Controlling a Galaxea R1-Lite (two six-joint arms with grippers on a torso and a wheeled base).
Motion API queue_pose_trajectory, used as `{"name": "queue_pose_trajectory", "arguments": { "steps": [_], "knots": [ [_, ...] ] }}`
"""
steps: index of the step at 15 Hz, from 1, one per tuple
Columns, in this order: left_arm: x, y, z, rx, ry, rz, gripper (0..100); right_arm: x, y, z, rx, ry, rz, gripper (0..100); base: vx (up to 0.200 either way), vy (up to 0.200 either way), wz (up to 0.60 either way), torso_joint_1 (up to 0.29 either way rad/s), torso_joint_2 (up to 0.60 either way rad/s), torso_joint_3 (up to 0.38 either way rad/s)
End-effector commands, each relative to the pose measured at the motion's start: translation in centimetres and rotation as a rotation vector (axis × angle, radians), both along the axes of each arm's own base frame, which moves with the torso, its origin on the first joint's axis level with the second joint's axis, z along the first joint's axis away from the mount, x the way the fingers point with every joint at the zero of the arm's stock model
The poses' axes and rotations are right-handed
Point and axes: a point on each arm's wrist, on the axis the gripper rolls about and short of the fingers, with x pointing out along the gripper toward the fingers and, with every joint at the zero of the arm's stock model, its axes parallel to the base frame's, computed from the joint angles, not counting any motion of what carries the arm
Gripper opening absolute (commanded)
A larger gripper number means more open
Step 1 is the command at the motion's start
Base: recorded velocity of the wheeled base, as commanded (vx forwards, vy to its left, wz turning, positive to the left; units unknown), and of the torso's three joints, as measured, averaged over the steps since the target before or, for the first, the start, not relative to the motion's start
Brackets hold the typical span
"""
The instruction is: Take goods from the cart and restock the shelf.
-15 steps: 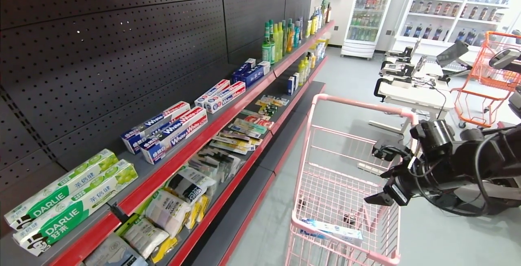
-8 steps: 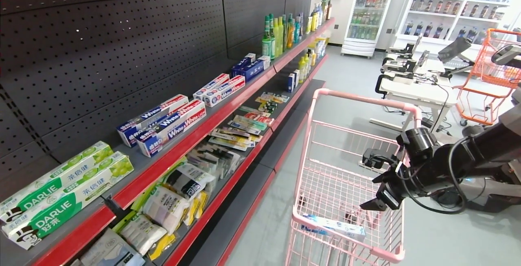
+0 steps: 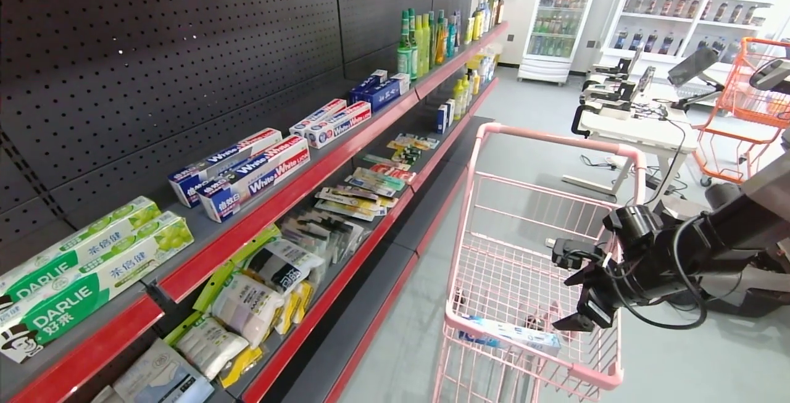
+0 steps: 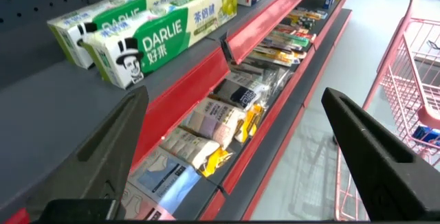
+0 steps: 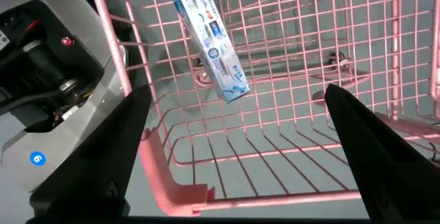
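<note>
Resting inside the pink wire cart (image 3: 555, 141) is a slim cardboard box (image 3: 512, 334).

Pale grey, smooth floor (image 3: 531, 107), brightly and evenly lit. At the far end, tall white glass-door drinks refrigerator (image 3: 558, 17), stocked with bottles. Just beside it, white open wall shelving (image 3: 679, 2) lined with rows of bottles. Nearer, white-topped desk (image 3: 636, 137) bearing a black tilted monitor (image 3: 690, 65). Beside the desk, orange wire trolley (image 3: 750, 94).
</note>
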Motion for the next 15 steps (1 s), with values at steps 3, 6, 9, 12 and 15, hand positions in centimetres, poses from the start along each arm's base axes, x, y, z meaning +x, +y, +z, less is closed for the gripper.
{"name": "queue_pose_trajectory", "arguments": {
  "steps": [3,6,9,12,15],
  "knots": [
    [0.0,0.0,0.0,0.000,0.000,0.001,100,0.8,-0.7,-0.1,-0.007,-0.021,-0.002,100,0.000,0.000,0.00,-0.165,0.37,0.203],
    [0.0,0.0,0.0,0.000,0.000,0.001,100,0.8,-1.0,0.0,-0.013,-0.030,0.004,100,0.000,0.000,0.00,-0.162,0.39,0.216],
    [0.0,0.0,0.0,0.000,0.000,0.001,100,0.8,-1.1,0.0,-0.016,-0.033,0.009,100,0.000,0.000,0.00,-0.203,0.47,0.266],
    [0.0,0.0,0.0,0.000,0.000,0.001,100,1.0,-1.0,0.1,-0.011,-0.042,0.022,100,0.000,0.000,0.00,-0.233,0.55,0.308],
    [0.0,0.0,0.0,0.000,0.000,0.001,100,1.7,-0.9,0.2,0.069,-0.059,0.054,100,0.000,0.000,0.00,-0.105,0.26,0.147]
  ]
}}
